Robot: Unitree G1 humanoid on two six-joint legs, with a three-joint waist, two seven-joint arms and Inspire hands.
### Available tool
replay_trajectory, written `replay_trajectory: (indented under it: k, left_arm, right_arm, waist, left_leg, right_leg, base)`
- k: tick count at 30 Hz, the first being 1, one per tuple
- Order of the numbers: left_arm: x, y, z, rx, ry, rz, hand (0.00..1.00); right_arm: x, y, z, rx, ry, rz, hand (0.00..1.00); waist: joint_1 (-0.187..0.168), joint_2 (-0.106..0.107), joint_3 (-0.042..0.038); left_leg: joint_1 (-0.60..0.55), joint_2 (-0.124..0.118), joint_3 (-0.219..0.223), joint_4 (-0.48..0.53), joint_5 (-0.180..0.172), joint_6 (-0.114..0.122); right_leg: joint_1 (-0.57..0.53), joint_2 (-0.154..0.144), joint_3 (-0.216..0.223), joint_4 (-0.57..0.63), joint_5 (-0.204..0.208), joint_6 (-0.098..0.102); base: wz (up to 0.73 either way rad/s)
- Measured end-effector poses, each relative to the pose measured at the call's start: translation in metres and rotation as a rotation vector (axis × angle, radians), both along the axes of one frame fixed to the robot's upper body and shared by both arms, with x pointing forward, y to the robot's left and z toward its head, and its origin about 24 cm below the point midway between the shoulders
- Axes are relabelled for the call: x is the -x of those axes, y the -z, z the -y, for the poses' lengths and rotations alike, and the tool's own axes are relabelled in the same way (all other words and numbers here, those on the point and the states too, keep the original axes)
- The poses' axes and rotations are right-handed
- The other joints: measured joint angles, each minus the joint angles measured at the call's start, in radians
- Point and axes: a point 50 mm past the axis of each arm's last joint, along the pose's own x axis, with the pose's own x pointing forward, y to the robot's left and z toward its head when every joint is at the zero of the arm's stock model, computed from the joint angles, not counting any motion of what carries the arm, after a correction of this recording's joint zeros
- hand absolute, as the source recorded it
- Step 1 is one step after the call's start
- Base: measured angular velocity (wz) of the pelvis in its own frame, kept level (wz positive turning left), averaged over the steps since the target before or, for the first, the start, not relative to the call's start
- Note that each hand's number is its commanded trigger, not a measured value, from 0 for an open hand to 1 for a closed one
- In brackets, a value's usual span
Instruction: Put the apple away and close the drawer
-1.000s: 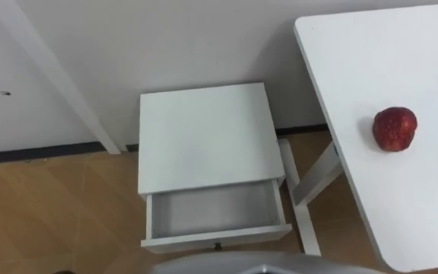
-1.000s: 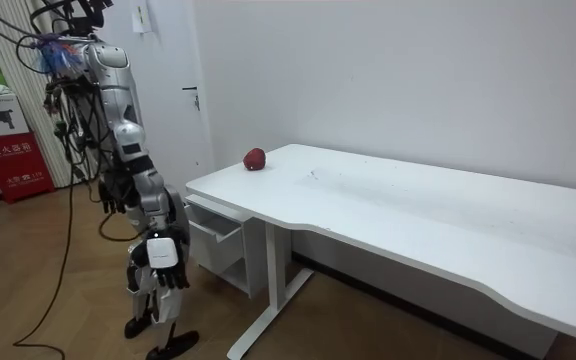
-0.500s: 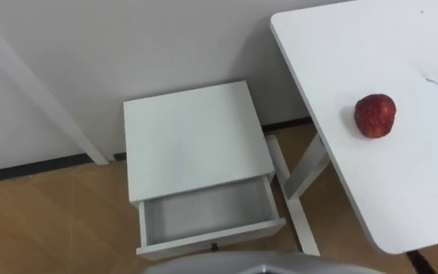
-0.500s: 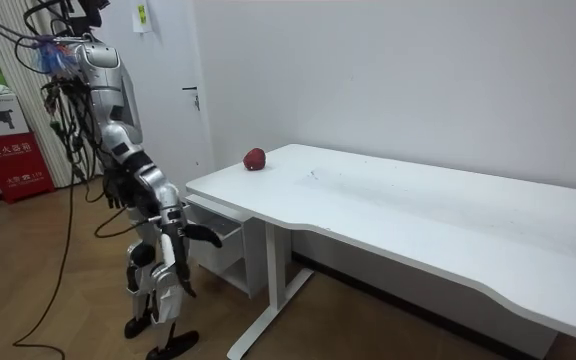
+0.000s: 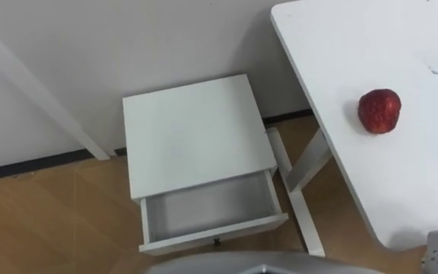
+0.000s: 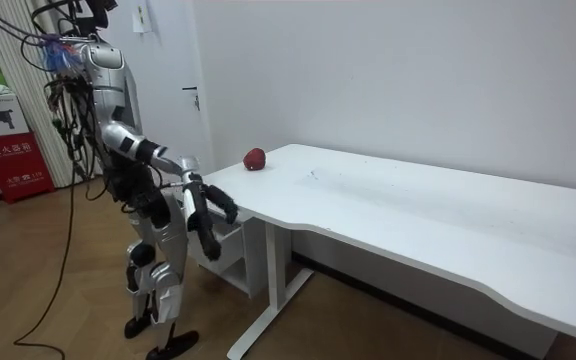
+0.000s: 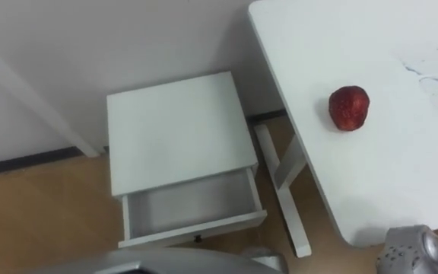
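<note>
— How far along is the job?
— Nothing is done yet, by my reading. The red apple (image 5: 379, 111) lies untouched on the white desk (image 5: 432, 183), near its end. The nightstand (image 5: 196, 133) stands just beside that desk end, with its drawer (image 5: 207, 211) pulled out and empty. Picking up, dropping in and pushing shut are all left.
— And the hand?
— The right hand (image 6: 211, 200) is raised just off the desk's end, fingers loosely spread. It holds nothing, touches nothing, and is well short of the apple.

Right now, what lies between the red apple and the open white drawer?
In the left eye view: bare white tabletop from the apple, then the table's white leg and wooden floor before the drawer.
</note>
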Motion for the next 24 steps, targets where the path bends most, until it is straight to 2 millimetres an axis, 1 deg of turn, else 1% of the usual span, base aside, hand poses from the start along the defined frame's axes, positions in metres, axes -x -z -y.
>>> replay_trajectory:
  k: [1,3,4,6,8,11,15,19,21,24]
  left_arm:
    - [0.0,0.0,0.0,-0.001,0.002,0.001,0.0]
    - [0.0,-0.001,-0.001,-0.005,0.011,0.003,0.0]
    - [0.0,-0.001,-0.002,-0.006,0.015,0.004,0.0]
    - [0.001,-0.001,-0.002,-0.009,0.017,0.008,0.0]
    - [0.002,-0.001,-0.001,-0.009,0.024,0.005,0.0]
    - [0.002,0.0,0.002,0.0,0.047,-0.004,0.0]
    - [0.0,0.002,0.005,0.011,0.077,-0.009,0.0]
    - [-0.002,0.003,0.009,0.029,0.118,-0.015,0.0]
    - [-0.003,0.004,0.011,0.041,0.138,-0.02,0.0]
    - [-0.003,0.004,0.014,0.054,0.164,-0.024,0.0]
  right_arm:
    - [-0.003,-0.008,0.002,0.046,-0.003,0.023,0.0]
    - [-0.018,-0.038,0.009,0.222,-0.046,0.075,0.0]
    - [-0.02,-0.044,0.009,0.262,-0.059,0.075,0.0]
    - [-0.026,-0.062,0.007,0.405,-0.096,0.053,0.0]
    - [-0.03,-0.072,0.004,0.465,-0.098,0.069,0.0]
    - [-0.035,-0.079,-0.001,0.511,-0.116,0.077,0.0]
    - [-0.04,-0.084,-0.006,0.601,-0.163,0.035,0.0]
    - [-0.043,-0.095,-0.009,0.657,-0.185,0.064,0.0]
    - [-0.051,-0.099,-0.017,0.68,-0.267,0.089,0.0]
    - [-0.06,-0.101,-0.026,0.713,-0.387,0.089,0.0]
  waist:
    - [0.0,0.0,-0.0001]
    - [0.008,-0.003,-0.0005]
    - [0.01,-0.004,-0.0007]
    - [0.022,-0.006,-0.001]
    - [0.036,-0.005,-0.0008]
    - [0.039,-0.008,-0.0006]
    - [0.039,-0.009,-0.0013]
    - [0.037,-0.012,-0.0018]
    - [0.036,-0.016,0.0008]
    - [0.036,-0.02,0.0017]
  left_leg:
    - [-0.001,0.0,0.0,-0.002,0.001,0.001]
    - [-0.006,0.0,-0.002,-0.003,0.004,0.001]
    - [-0.006,0.0,-0.002,-0.003,0.005,0.001]
    - [-0.011,0.001,-0.004,-0.002,0.005,0.0]
    - [-0.021,0.001,-0.005,0.0,0.005,0.0]
    - [-0.036,0.0,-0.015,0.011,0.006,0.0]
    - [-0.035,0.0,-0.02,0.013,0.006,0.0]
    - [-0.029,-0.001,-0.023,0.011,0.006,-0.001]
    - [-0.025,0.0,-0.022,0.008,0.007,-0.003]
    - [-0.016,0.0,-0.021,0.005,0.008,-0.004]
  right_leg:
    - [-0.003,0.0,0.0,0.001,0.0,0.0]
    - [-0.008,0.0,-0.001,0.006,0.001,0.0]
    - [-0.007,0.0,-0.002,0.006,0.001,0.0]
    - [-0.011,0.001,-0.007,0.008,0.001,-0.001]
    - [-0.021,0.001,-0.008,0.009,0.001,-0.001]
    - [-0.029,0.0,-0.016,0.007,0.001,-0.001]
    - [-0.025,0.0,-0.023,0.006,0.001,-0.001]
    - [-0.012,0.0,-0.026,-0.008,0.001,-0.001]
    - [-0.012,0.001,-0.025,-0.01,0.001,-0.001]
    - [-0.007,0.001,-0.023,-0.01,0.001,-0.001]
  base:
    - [0.0]
    - [0.04]
    - [0.06]
    - [0.07]
    - [0.04]
    - [0.09]
    - [0.04]
    - [0.01]
    - [-0.04]
    - [-0.01]
